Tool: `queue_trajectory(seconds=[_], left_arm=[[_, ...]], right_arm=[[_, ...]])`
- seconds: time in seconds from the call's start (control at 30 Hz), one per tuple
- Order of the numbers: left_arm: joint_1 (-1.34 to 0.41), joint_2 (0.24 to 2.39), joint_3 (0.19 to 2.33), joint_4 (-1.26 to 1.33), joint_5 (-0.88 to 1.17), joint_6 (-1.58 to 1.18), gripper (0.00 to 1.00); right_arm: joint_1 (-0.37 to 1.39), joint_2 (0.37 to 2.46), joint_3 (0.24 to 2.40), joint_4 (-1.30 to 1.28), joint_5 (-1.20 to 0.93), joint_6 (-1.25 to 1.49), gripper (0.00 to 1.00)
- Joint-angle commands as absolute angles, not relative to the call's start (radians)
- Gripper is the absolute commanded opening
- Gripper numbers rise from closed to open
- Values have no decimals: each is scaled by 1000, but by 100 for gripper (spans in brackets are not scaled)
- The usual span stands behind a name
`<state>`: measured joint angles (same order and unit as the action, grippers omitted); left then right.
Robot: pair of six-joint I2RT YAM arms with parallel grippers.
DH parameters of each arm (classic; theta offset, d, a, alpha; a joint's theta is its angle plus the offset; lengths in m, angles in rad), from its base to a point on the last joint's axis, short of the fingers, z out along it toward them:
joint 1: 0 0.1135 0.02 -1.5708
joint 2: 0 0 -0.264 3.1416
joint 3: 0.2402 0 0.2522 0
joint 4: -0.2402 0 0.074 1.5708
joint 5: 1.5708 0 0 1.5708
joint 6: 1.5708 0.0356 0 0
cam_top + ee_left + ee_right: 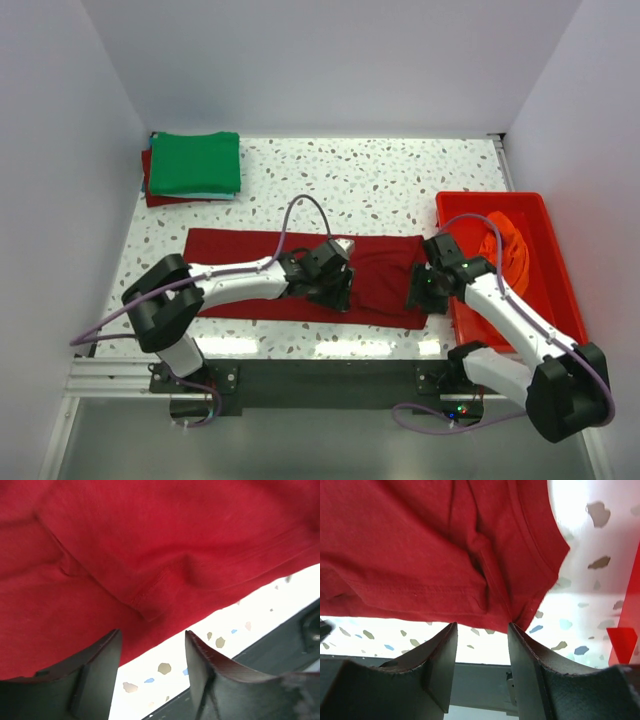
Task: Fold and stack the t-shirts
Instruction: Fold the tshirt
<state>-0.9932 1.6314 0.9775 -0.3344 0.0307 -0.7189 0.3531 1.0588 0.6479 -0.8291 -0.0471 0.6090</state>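
Top external view is showing the dark red t-shirt (240, 245) lying flat as a long band across the near half of the table (380, 180), reaching from near the left edge to just beside the red tub (490, 197) at the right edge. Both hands are working low at its near hem (420, 587). The left hand (338, 295) is about midway along and the right hand (418, 297) is at the near right corner, and each wrist view is showing fingers (100, 670) spread and released, pinching nothing. I am judging the step as taking that hem to fold it toward the far edge; doing it well is likely requiring one finger sliding under every layer, a firm close, then both hands lifting together so the band is not skewing. The cloth is looking soft and matte, stitched along the hem, wrinkling and doubling at the corner, while the table is gleaming white with speckles. A green t-shirt (195, 163) is sitting folded on a second dark red t-shirt (150, 190) at the far left corner, and an orange t-shirt (505, 240) is lying crumpled in the rigid tub.
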Motion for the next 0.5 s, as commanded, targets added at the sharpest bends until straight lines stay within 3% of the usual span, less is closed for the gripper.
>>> queue_trajectory(seconds=[0.0, 0.47], left_arm=[[-1011, 1655, 1038, -360, 19, -773, 57], [-1014, 1693, 1035, -298, 3, -802, 54]], right_arm=[[357, 1028, 638, -851, -60, 652, 48], [376, 1028, 611, -808, -74, 664, 46]])
